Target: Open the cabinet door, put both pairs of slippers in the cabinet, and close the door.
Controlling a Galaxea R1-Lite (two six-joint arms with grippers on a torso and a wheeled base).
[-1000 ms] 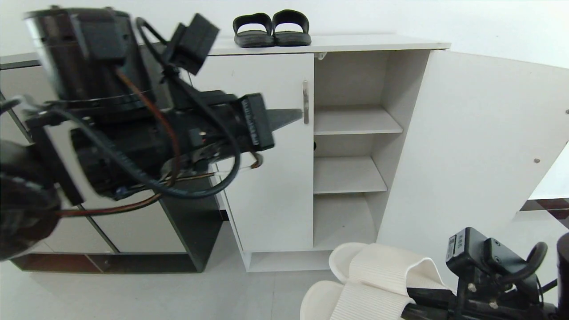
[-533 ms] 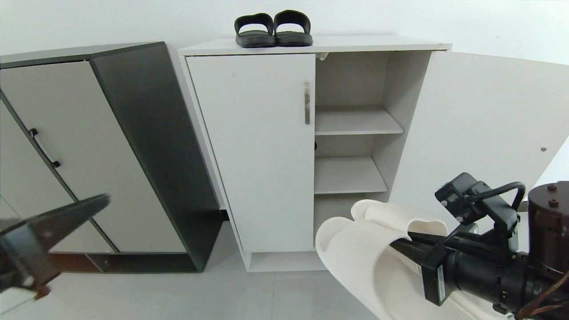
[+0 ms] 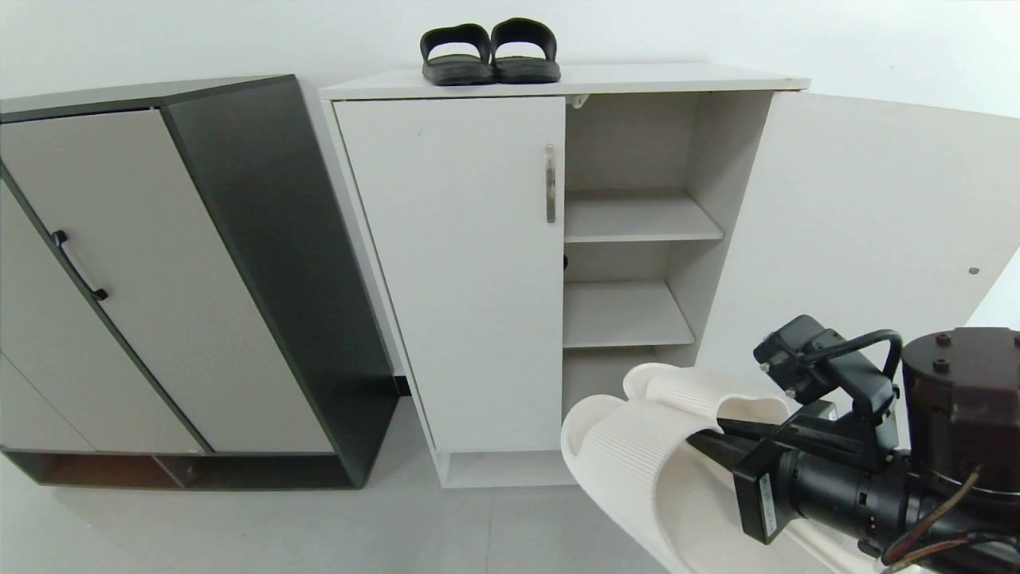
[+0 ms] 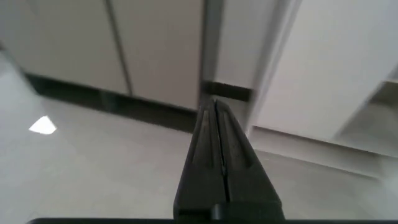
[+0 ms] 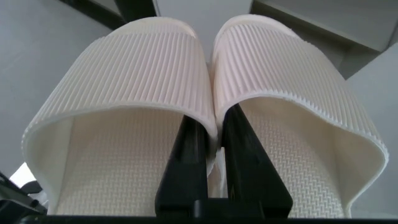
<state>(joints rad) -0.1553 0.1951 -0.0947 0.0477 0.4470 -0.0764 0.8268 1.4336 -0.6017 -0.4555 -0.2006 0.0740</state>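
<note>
A pair of black slippers (image 3: 490, 54) sits on top of the white cabinet (image 3: 446, 263). The cabinet's right door (image 3: 861, 239) is swung wide open, showing two bare shelves (image 3: 629, 219); its left door is closed. My right gripper (image 5: 214, 118) is shut on the inner edges of a pair of white ribbed slippers (image 5: 124, 68), held side by side. In the head view the white slippers (image 3: 637, 454) hang low in front of the open compartment, toes toward the cabinet, a little short of it. My left gripper (image 4: 216, 109) is shut on nothing, above the floor near the cabinet bases.
A dark-framed cabinet (image 3: 159, 263) with a closed grey door stands close to the white cabinet's left side. Grey tiled floor (image 3: 319, 526) lies in front of both. The open door bounds the space on the right.
My left arm, which was raised in front of the cabinet, dropped out of the head view. My right gripper rose and turned the white slippers toward the open compartment, then stayed nearly still.
</note>
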